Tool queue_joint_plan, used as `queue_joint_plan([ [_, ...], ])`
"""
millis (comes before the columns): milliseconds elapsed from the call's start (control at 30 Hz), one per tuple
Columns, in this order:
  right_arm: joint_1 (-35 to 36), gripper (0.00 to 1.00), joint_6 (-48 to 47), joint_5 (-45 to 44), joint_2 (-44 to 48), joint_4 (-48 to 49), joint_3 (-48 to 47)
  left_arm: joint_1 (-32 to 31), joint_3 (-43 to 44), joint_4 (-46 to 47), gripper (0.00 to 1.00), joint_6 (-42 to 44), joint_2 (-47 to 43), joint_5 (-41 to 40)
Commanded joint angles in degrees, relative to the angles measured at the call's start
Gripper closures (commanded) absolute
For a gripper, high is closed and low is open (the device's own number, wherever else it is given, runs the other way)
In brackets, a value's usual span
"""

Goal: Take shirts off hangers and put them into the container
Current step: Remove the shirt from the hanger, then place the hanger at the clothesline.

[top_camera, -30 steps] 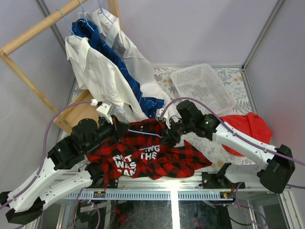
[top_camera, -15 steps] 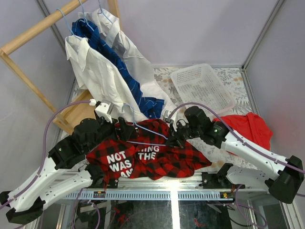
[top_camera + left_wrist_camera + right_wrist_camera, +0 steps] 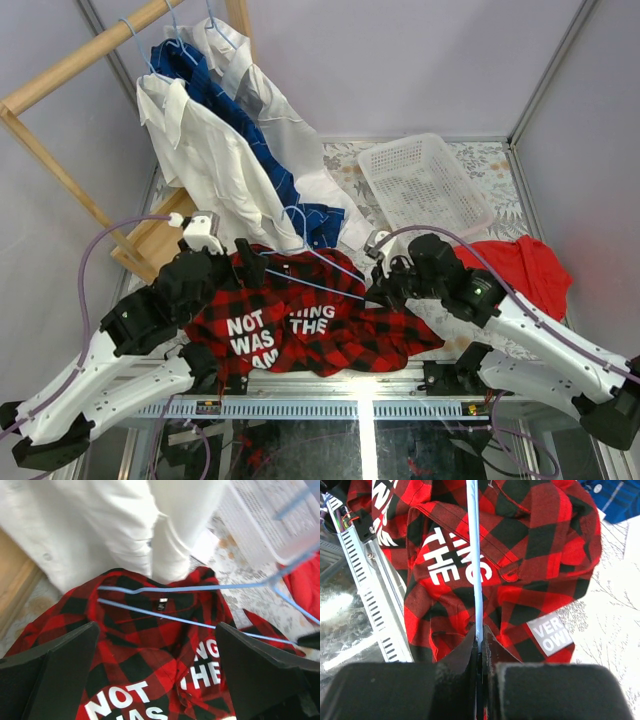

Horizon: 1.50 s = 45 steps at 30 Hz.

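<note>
Three shirts (image 3: 215,160), two white and one dark blue, hang from the wooden rack (image 3: 60,75) at far left, not yet taken down. Near centre, our left gripper (image 3: 156,627) hovers with jaws spread wide over the red plaid shirt (image 3: 320,335), crumpled on the desk (image 3: 500,160). Its blue wire hanger (image 3: 474,555) runs left to right above the collar, hook seemingly toward the far side, one wire pinched in the jaws of our right gripper (image 3: 479,645). Far right, the white basket (image 3: 425,185) holds nothing.
</note>
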<state>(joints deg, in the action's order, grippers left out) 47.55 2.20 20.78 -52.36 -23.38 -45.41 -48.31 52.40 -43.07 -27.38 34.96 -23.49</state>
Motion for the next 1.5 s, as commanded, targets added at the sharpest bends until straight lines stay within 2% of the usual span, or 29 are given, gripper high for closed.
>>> queue_joint_plan([
  [0, -0.2, 1.0, 0.3, -4.4, 6.3, -1.3, -2.6, 0.2, -1.3, -2.5, 0.02, -10.2, -1.2, -13.9],
  [133, -0.2, 1.0, 0.7, 0.5, 12.6, -2.1, -3.4, 0.2, -3.9, -2.5, 0.06, -14.7, -1.1, -19.9],
  [333, -0.3, 1.0, 0.7, 1.9, 16.9, -6.8, -7.2, 0.2, -7.1, -0.3, 0.1, -17.7, 4.5, -20.4],
  [367, -0.2, 1.0, 0.8, 0.4, 17.6, -7.1, -7.2, 0.2, -7.0, -0.7, 0.13, -19.0, 5.2, -20.6],
  [433, -0.2, 1.0, 1.3, -3.1, 19.3, -7.2, -6.9, 0.3, -7.6, 0.3, 0.25, -21.3, 5.0, -20.1],
  [467, -0.2, 1.0, 1.3, -3.8, 20.1, -6.8, -6.4, 0.3, -8.2, 2.1, 0.26, -20.9, 4.0, -19.0],
  [600, -0.2, 1.0, 3.0, -6.0, 21.9, -3.0, -4.9, 0.3, -12.3, 11.5, 0.19, -14.1, -1.4, -10.3],
  [733, -0.2, 1.0, 4.6, -3.9, 19.9, 1.0, -6.0, 0.3, -13.0, 7.6, 0.04, -19.3, -3.6, -11.4],
  [833, -0.2, 1.0, 6.2, -2.9, 15.6, 5.3, -8.2, 0.3, -14.4, 5.2, 0.02, -22.7, -5.2, -12.0],
  [967, -0.2, 1.0, 6.9, 2.9, 4.6, 6.8, -17.2, 0.3, -16.7, 5.3, 0.0, -27.2, -7.2, -11.5],
  [1167, 1.0, 1.0, 8.4, -3.3, -12.0, 4.6, -30.1, 0.3, -17.6, 4.1, 0.0, -28.4, -9.2, -8.8],
  [1300, 8.4, 1.0, 6.1, -10.4, -21.1, 6.0, -37.3, 0.3, -17.6, 2.2, 0.0, -28.6, -10.6, -10.3],
  [1467, 13.7, 1.0, 5.2, -17.4, -36.5, -0.7, -56.5, 0.2, -17.3, 3.2, 0.0, -27.8, -9.5, -9.2],
])
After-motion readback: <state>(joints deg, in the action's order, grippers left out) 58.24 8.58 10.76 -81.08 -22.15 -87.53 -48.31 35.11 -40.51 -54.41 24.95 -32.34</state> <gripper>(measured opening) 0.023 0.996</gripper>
